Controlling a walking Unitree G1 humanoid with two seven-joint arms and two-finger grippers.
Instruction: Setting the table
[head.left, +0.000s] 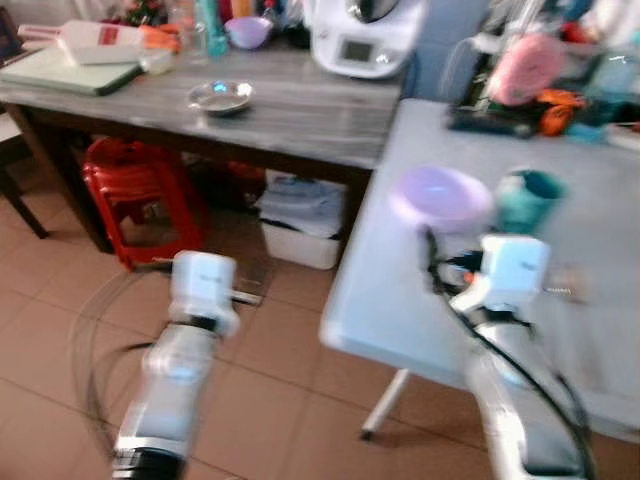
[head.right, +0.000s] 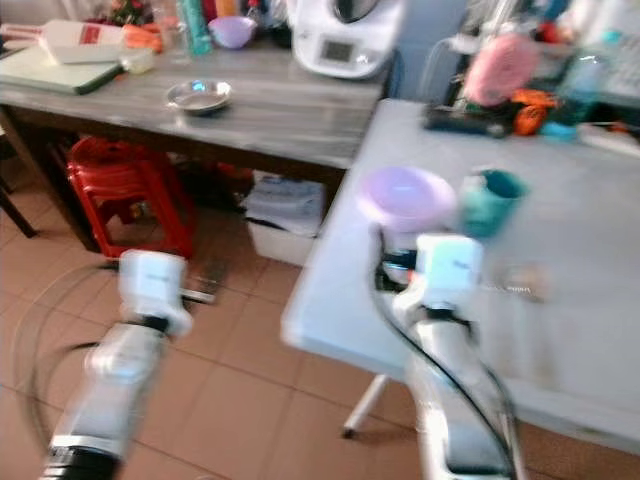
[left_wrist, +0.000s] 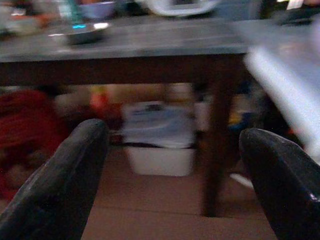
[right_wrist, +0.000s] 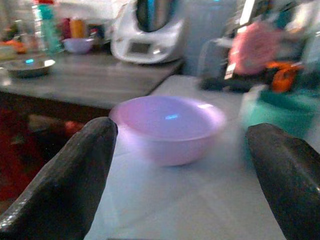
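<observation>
While the head views are blurred by motion, the right end effector (right_wrist: 180, 175) is seen released, fingers spread wide, with the lilac bowl (right_wrist: 169, 127) standing straight ahead of it on the white worktop (head.left: 420, 300), near but not touched. A teal cup (head.left: 527, 198) stands just beside the bowl, on the end effector's outer side and a little further off.

Step in hand, as judged: a move toward the teal cup, as part of the table setting. The next move is a turn that brings the right end effector, open, away from the bowl and in front of the teal cup; at the bowl, the cup's closeness leaves little room for the outer finger.

The left end effector (left_wrist: 175, 185) is also released and grasps nothing; it is held over the tiled floor at about table-top height, pointing under the grey wooden worktop (head.left: 290, 110) toward a white bin (left_wrist: 159, 145).

Differences between views: the right wrist view confirms the gap between fingers and bowl, which the wrist housing hides in the head views. The head and wrist views both give the layout: a steel dish (head.left: 220, 96) and a white kitchen machine (head.left: 365, 35) on the grey worktop, a red stool (head.left: 135, 185) beneath it.
</observation>
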